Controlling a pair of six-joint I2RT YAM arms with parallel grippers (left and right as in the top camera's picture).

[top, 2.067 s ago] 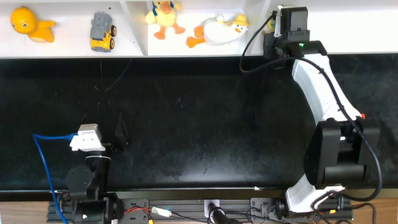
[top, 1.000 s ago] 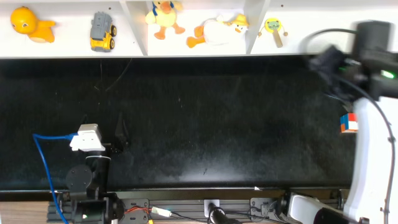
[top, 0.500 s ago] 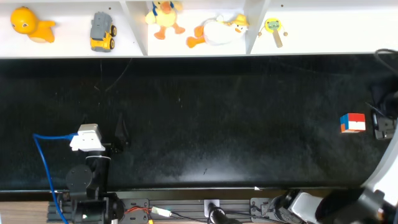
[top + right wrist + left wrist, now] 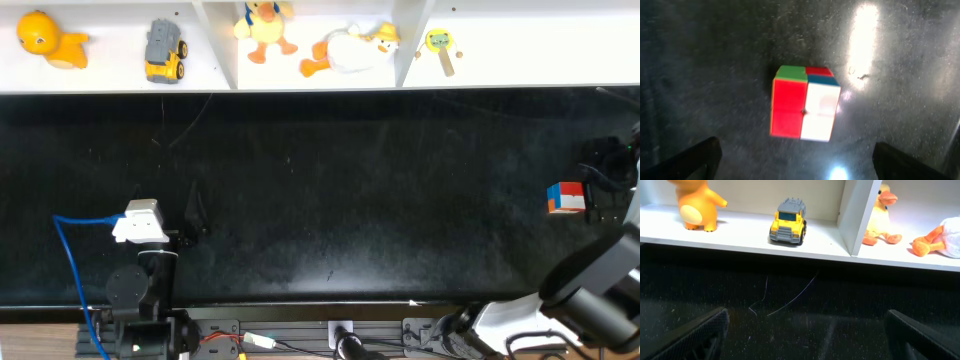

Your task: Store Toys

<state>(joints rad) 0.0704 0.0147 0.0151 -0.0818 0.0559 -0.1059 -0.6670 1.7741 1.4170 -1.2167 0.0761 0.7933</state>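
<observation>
Black matting (image 4: 330, 200) carried one multicoloured puzzle cube (image 4: 566, 198) at the right edge of the top view, apparently the only toy not yet on the white shelf (image 4: 300, 82) running along the frame's top. The right gripper (image 4: 799, 162) hovered over the cube, fingers spread wide and holding nothing. The pick-up looked about to begin, and the next move would call for a straight descent and a squeeze on two opposite faces. The left gripper (image 4: 805, 340), likewise wide open and empty, sat at lower left of the top view. On the shelf, the left compartment held an orange toy figure and a toy truck (image 4: 164, 52). The middle held a plush duck (image 4: 265, 25) and a white plush bird (image 4: 350, 48), the right a small green rattle (image 4: 440, 45).
</observation>
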